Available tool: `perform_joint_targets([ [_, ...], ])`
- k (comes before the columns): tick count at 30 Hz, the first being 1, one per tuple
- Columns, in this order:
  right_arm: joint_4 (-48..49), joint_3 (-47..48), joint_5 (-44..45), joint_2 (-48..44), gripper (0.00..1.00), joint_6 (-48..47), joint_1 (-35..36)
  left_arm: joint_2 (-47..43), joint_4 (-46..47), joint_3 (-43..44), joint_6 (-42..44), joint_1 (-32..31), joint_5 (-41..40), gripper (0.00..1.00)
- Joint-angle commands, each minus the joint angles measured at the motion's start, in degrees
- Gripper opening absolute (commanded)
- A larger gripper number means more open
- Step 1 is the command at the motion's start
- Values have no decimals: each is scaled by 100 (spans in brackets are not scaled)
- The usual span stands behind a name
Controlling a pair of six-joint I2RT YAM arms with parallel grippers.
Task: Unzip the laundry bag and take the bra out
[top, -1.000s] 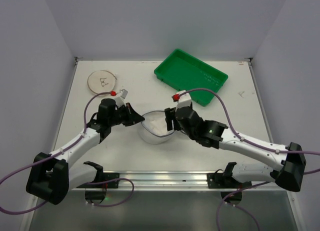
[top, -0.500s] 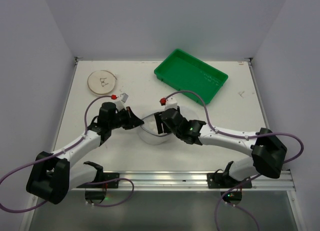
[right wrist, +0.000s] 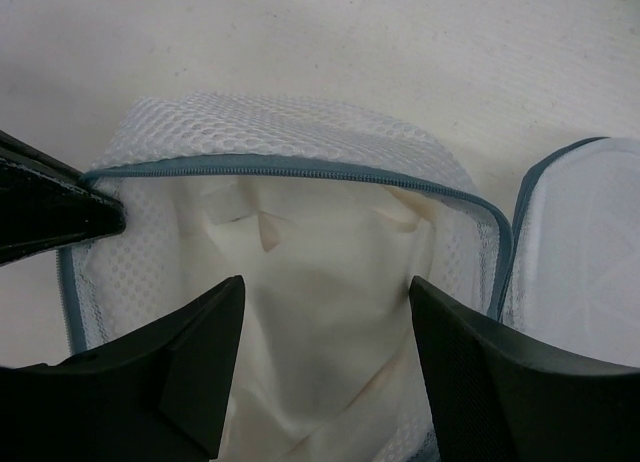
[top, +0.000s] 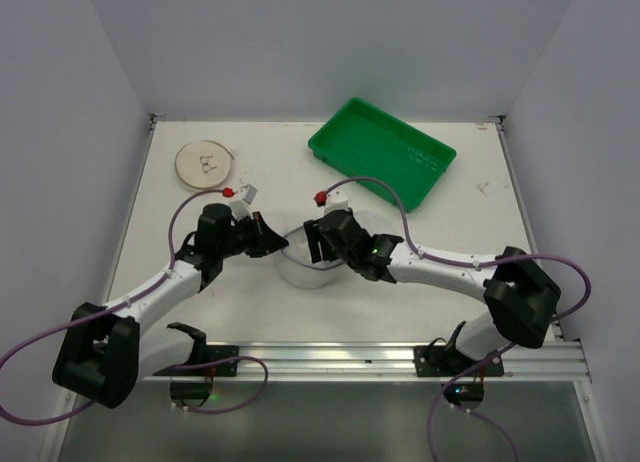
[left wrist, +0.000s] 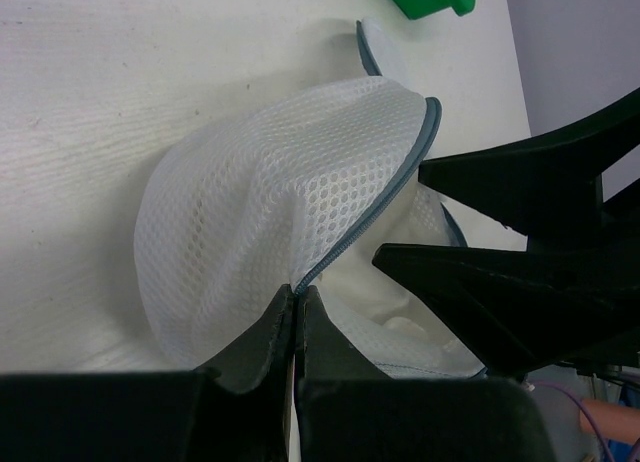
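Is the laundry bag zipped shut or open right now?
Open. In the right wrist view the laundry bag gapes wide along its zipper, the bra visible inside; the left claw pinches its edge.

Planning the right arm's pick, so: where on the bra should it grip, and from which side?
Probably grip the folded middle of the bra, entering the unzipped mouth of the laundry bag from the side of the right gripper. The fabric lies exposed between its open jaws; the left gripper pinches the zipper rim.
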Motion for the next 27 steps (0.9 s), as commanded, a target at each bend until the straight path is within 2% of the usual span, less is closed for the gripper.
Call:
perform_joint_targets([
  [1,238,219,-183,80,68,-87,-53,25,346,16,154,-25,18,0],
  [13,388,139,-287,264,70,-394,-61,60,267,42,172,-25,-184,0],
  [21,194,192,-306,502,75,-69,-61,60,241,42,163,-25,-290,0],
  [23,203,148,-306,519,71,-51,-61,69,241,42,163,-25,-298,0],
  [25,308,87,-367,493,62,-60,-53,60,241,42,146,-25,-307,0],
  [26,317,78,-376,476,48,-43,-61,60,241,51,128,-25,-307,0],
  [27,387,60,-420,415,40,-60,-61,60,232,51,128,-25,-299,0],
])
